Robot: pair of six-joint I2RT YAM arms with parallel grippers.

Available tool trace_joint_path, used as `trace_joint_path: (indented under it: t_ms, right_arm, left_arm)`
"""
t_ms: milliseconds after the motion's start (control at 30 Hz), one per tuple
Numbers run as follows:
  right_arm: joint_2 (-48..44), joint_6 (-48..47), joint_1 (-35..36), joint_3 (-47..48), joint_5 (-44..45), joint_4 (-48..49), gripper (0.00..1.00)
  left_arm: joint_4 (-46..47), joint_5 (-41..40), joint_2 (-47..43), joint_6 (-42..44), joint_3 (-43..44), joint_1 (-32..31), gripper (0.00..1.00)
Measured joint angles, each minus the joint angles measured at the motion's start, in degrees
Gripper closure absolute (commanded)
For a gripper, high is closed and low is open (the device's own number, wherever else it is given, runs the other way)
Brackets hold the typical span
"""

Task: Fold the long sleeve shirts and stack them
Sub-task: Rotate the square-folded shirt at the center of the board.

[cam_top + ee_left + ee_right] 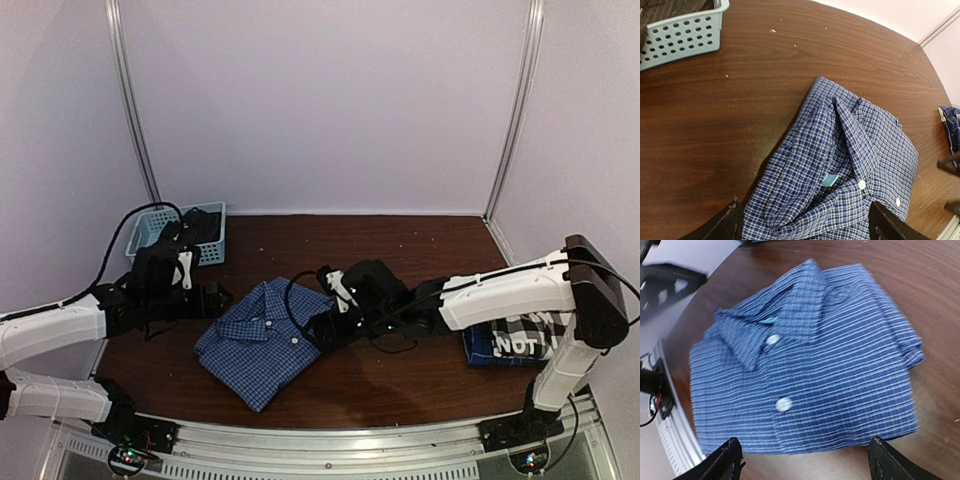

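Our left tool (pixel 222 298) and right tool (pixel 316 331) are hanging released, empty, flanking the folded blue shirt (pixel 258 342) on the tabletop (pixel 400 385). We are planning to pinch opposite edges evenly, keeping the folds flat toward the stack (pixel 516 340).

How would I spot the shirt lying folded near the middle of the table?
Look at the dark wooden table, near its front edge, a little left of centre. The folded shirt there is fine blue check with a collar and white buttons, unlike the black-and-white shirt with lettering on the right.
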Motion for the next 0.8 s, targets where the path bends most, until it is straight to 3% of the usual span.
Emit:
trace_joint_path:
  t_ms: [167, 367, 667, 800]
  right_arm:
    - [5.20, -2.75, -8.39, 3.39, 0.02, -0.50, 0.15]
    - [14.45, -5.49, -12.20, 8.13, -3.85, -0.81, 0.23]
    - [16.83, -6.03, -13.33, 7.32, -9.77, 1.79, 0.63]
    - [13.38, -4.15, -13.33, 1.03, -10.27, 4.92, 0.75]
  left_arm:
    - [3.15, 5.27, -0.31, -2.84, -5.57, 0.00, 0.14]
    - [3.82, 7.87, -5.46, -6.95, -10.73, -0.13, 0.17]
    - [3.41, 9.20, -15.61, -14.08, -20.20, -0.66, 0.38]
    - [2.38, 9.35, -15.13, -14.73, -21.49, -0.66, 0.47]
